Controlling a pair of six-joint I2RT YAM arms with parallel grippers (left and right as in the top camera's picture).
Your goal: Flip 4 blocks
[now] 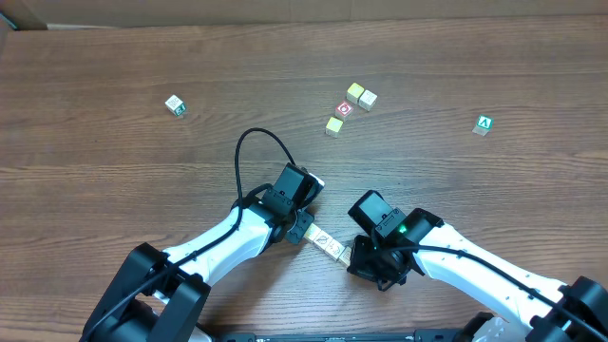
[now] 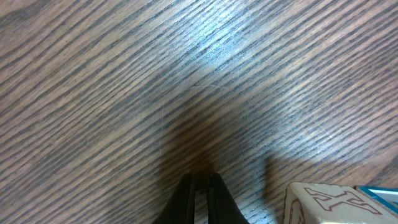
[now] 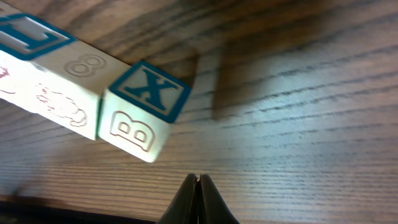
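Plainly, my left gripper (image 1: pixel 307 230) and right gripper (image 1: pixel 350 250) are both closed, holding nothing, near either end of a short row of lettered cubes (image 1: pixel 326 244); the four blocks (image 1: pixel 354 92) lie well beyond, up the table (image 1: pixel 95 190); three cluster around one red-ringed cube (image 1: pixel 344 109); the lone block (image 1: pixel 175 105) sits far left, nearer my left arm; one green cube (image 1: pixel 484 124) sits far right.

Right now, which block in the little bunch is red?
The red block with a white ring on top. The cream block and the yellowish blocks beside it have no red.
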